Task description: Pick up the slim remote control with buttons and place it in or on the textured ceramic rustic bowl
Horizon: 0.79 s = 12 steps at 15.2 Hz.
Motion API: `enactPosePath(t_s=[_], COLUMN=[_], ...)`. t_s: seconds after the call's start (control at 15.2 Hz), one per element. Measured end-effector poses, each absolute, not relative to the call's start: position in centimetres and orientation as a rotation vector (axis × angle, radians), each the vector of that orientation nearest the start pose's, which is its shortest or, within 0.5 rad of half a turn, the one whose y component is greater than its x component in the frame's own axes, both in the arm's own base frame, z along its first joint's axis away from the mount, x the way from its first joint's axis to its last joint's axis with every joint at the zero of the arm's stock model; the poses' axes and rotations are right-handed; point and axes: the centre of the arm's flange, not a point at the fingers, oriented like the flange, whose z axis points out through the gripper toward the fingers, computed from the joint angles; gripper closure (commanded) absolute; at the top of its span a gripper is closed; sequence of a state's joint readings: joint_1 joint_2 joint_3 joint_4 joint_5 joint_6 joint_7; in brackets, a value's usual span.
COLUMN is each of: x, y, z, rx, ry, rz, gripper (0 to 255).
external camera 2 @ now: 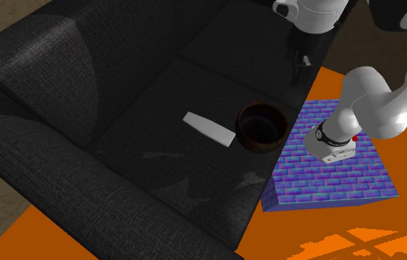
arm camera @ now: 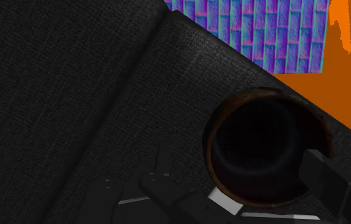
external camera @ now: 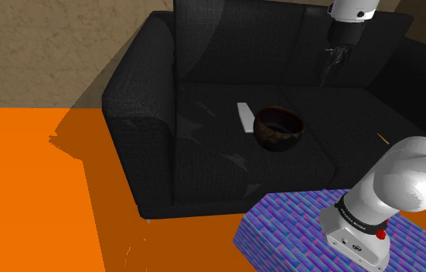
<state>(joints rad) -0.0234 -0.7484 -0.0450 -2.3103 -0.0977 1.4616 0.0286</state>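
A: So, where was the remote [external camera: 244,117]?

B: It lay flat on the seat cushion [external camera: 219,161] of a black fabric sofa [external camera 2: 61,111]. It was a slim, plain slab of pale grey-white. The bowl [external camera: 279,128] stood upright just beside it, on the shoulder view's right. Whether the two touched could not be told.

A: And what did the bowl look like?

B: It was dark brown, round and deep, with a rough, uneven rim and a dark inside. It sat near the cushion's front edge. In the wrist view it showed between the two fingers, which did not touch it.

A: How was the gripper placed?

B: The black gripper [external camera: 333,66] hung well above the seat, pointing down in front of the backrest [external camera: 273,35]. It was well apart from both remote and bowl. Its fingers stood wide apart with nothing clasped between them.

A: What lay around all that?

B: The white arm [external camera 2: 375,96] rose from its stand [external camera 2: 327,185], a box patterned in blue and purple bricks that sat just beside the sofa's front. An orange floor [external camera: 25,193] spread around the sofa and the stand.
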Motion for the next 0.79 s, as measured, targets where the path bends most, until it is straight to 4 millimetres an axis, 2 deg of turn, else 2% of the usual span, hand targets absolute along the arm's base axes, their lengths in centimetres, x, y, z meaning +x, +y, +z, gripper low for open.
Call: enactPosePath(t_s=[0.13,0.26,0.46,0.79], x=[30.8,31.9,34.5,38.8], y=[-3.6,-3.3,-2.6,-2.0], z=[58.7,56.9,54.7,50.0], rx=[-3.198,-3.193,-3.181,-3.153], ry=[0.158,0.21,0.305,0.468], rz=[0.161,0.152,0.133,0.101], gripper=[0,0,0,0])
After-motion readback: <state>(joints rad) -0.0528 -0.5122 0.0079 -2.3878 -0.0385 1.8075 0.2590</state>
